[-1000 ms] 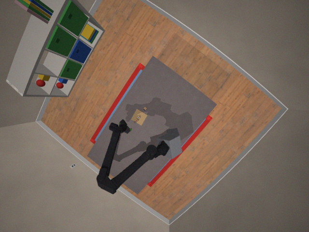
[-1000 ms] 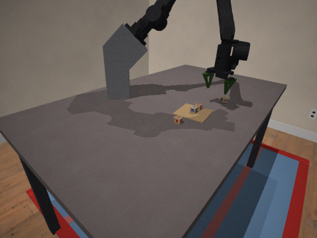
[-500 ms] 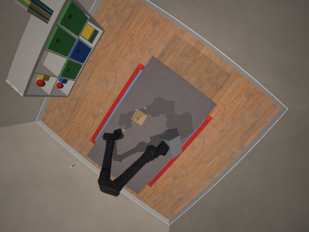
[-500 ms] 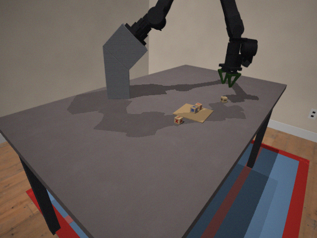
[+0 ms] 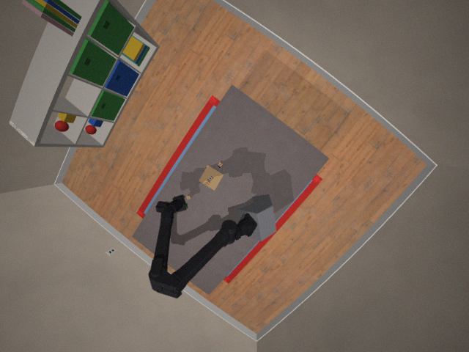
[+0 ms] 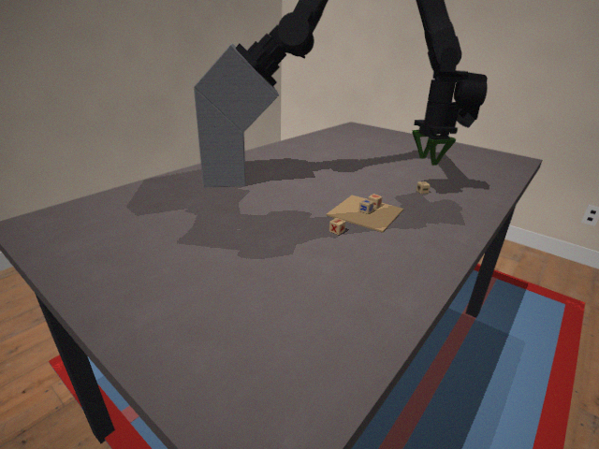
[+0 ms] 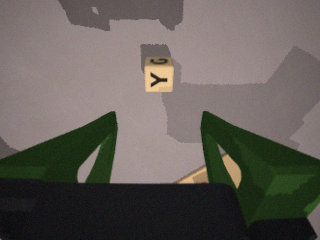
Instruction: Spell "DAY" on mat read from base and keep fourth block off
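Note:
The tan mat (image 5: 212,172) (image 6: 383,220) lies on the grey table (image 6: 241,313). On it stand a block with a red D (image 6: 375,199) and, touching it, a block with a blue A (image 6: 366,207). A block with a red X (image 6: 337,225) (image 5: 220,164) lies on the table just off the mat's edge. The Y block (image 5: 187,196) (image 6: 423,186) (image 7: 159,75) lies alone on the table, off the mat, its black Y on top and turned sideways in the wrist view. My gripper (image 6: 433,153) (image 7: 159,119) (image 5: 185,205) is open and empty. It hangs above the table, a little short of the Y block.
The arm's grey base block (image 6: 225,121) (image 5: 263,219) stands at the back of the table. A corner of the mat (image 7: 196,176) shows between my fingers in the wrist view. A shelf (image 5: 75,68) stands on the floor, far from the table.

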{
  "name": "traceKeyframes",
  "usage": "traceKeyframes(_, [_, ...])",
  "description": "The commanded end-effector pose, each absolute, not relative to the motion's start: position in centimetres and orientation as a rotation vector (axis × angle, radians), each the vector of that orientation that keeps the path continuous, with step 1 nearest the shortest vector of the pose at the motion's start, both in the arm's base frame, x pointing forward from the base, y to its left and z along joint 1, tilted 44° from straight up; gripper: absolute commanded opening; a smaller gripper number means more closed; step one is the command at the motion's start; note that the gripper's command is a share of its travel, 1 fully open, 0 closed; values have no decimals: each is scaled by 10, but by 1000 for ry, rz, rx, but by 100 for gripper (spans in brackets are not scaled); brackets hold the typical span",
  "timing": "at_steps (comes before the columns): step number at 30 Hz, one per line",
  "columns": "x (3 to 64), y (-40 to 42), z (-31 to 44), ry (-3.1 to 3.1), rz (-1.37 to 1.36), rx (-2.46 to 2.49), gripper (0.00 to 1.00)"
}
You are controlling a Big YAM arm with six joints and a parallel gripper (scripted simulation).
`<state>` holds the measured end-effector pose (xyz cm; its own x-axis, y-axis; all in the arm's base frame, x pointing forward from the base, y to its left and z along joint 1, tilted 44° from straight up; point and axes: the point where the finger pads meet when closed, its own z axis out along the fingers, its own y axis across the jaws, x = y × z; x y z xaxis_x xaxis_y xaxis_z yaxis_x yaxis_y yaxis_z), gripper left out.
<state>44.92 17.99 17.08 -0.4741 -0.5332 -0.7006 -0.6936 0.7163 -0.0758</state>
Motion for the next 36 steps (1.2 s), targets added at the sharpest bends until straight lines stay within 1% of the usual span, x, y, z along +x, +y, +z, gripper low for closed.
traceKeyframes(1, [450, 181, 172, 2198, 290, -910, 58])
traceKeyframes(23, [452, 182, 170, 2198, 291, -912, 58])
traceKeyframes(36, [464, 193, 176, 2165, 287, -914, 58])
